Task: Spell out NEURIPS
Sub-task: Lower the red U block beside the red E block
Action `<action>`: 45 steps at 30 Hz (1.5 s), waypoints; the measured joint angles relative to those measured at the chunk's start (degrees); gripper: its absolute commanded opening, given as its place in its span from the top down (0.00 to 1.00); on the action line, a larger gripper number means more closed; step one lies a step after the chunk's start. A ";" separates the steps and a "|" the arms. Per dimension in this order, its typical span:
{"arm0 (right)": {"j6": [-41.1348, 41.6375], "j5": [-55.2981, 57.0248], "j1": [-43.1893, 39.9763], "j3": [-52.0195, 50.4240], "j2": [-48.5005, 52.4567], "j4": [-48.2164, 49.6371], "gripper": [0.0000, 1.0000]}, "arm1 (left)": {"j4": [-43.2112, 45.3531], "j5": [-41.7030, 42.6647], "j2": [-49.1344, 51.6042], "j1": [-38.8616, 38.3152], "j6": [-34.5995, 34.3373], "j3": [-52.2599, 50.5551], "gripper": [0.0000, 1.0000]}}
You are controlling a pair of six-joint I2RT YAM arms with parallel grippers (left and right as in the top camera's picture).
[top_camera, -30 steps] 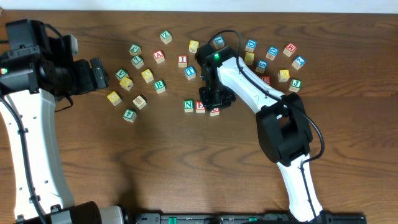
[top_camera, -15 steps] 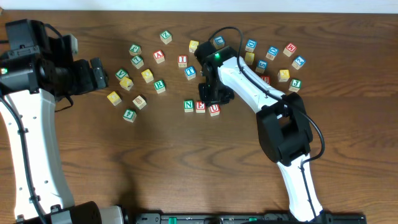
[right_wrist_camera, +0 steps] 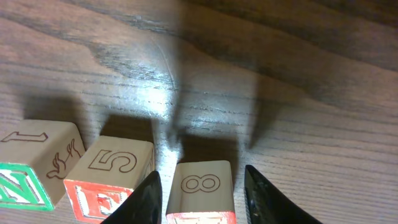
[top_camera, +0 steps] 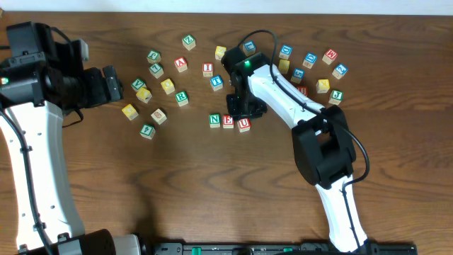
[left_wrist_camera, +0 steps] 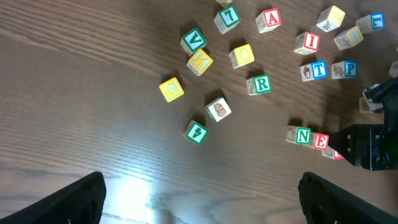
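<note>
Three cubes stand in a row: green N [top_camera: 214,120], red E [top_camera: 228,122] and red U [top_camera: 244,125]. My right gripper [top_camera: 247,110] is just behind the U cube. In the right wrist view its open fingers [right_wrist_camera: 202,202] straddle the U cube [right_wrist_camera: 202,186] with a gap on each side; the E cube [right_wrist_camera: 112,180] is beside it. Green R [top_camera: 182,98] and red I [top_camera: 207,69] lie loose further back. Blue P [left_wrist_camera: 350,68] shows in the left wrist view next to T [left_wrist_camera: 317,70]. My left gripper [top_camera: 112,83] is open and empty at the far left.
Loose cubes with other letters lie left of the row, among them V [top_camera: 139,84], a yellow G [top_camera: 129,111] and a green 4 [top_camera: 147,131]. More cubes cluster at the back right [top_camera: 323,86] behind the right arm. Yellow cubes [top_camera: 220,52] lie at the back.
My right gripper has drawn back from the U cube, which now stands uncovered at the end of the N, E row. The left arm has not moved.
</note>
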 measured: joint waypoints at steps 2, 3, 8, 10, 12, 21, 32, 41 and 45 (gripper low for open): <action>-0.70 0.04 0.00 0.00 0.00 -0.70 0.56 | 0.00 0.00 0.00 0.00 0.00 0.00 0.02; -1.07 0.11 0.00 0.00 0.00 -1.22 0.56 | -0.02 0.02 0.00 0.00 0.00 0.00 0.02; -2.19 0.17 0.00 -0.04 -0.02 -3.41 0.56 | -0.02 0.00 0.00 0.00 0.00 0.00 0.02; -2.58 0.17 0.00 -0.13 -0.02 -3.39 0.56 | -0.02 0.00 0.00 0.00 0.00 0.00 0.02; -2.71 0.17 0.04 -0.28 -0.02 -3.37 0.58 | -0.02 0.00 0.00 0.00 0.00 0.00 0.02; -3.04 0.63 0.13 -0.66 -0.02 -3.39 0.71 | -0.02 0.00 0.00 0.00 0.00 0.00 0.03; -1.55 1.01 0.17 -0.70 -0.04 -0.31 0.71 | -0.02 0.00 0.00 0.00 0.00 0.00 0.02; 1.64 1.01 0.17 -0.70 -0.04 0.83 0.68 | -0.02 0.00 0.00 0.00 0.00 0.00 0.02; 2.82 1.01 0.17 -0.70 -0.04 0.98 0.67 | 0.00 0.00 0.00 0.00 0.00 0.00 0.02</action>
